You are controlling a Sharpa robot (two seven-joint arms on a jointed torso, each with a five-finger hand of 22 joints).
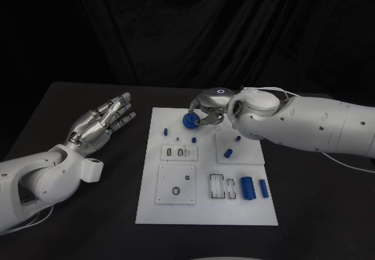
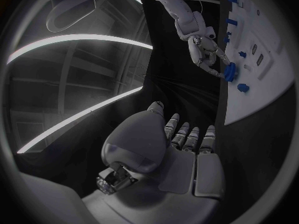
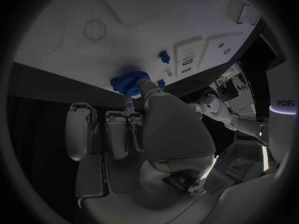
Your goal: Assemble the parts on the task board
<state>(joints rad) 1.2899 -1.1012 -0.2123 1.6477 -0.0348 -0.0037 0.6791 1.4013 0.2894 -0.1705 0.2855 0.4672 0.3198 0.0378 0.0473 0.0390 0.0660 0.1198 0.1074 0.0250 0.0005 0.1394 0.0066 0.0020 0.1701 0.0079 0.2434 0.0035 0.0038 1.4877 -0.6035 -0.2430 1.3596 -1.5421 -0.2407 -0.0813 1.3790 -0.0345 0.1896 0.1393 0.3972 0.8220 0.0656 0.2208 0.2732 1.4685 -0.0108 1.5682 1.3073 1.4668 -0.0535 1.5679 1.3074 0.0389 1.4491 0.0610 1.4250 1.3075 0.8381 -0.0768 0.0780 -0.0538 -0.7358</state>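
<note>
Right hand (image 1: pixel 209 112): pinches blue gear (image 1: pixel 189 120) over task board (image 1: pixel 205 211) far edge | Left hand (image 1: pixel 100 123): released, off board | Risk: thin fingertip pinch, gear may slip.

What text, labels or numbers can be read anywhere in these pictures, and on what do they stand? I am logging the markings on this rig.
"edjey", as it seems to read, mirrored or turned: dark lettering on a white part of the robot's body at the edge of the right wrist view; too distorted to be sure.
No text shows on the task board or the blue parts.
</note>
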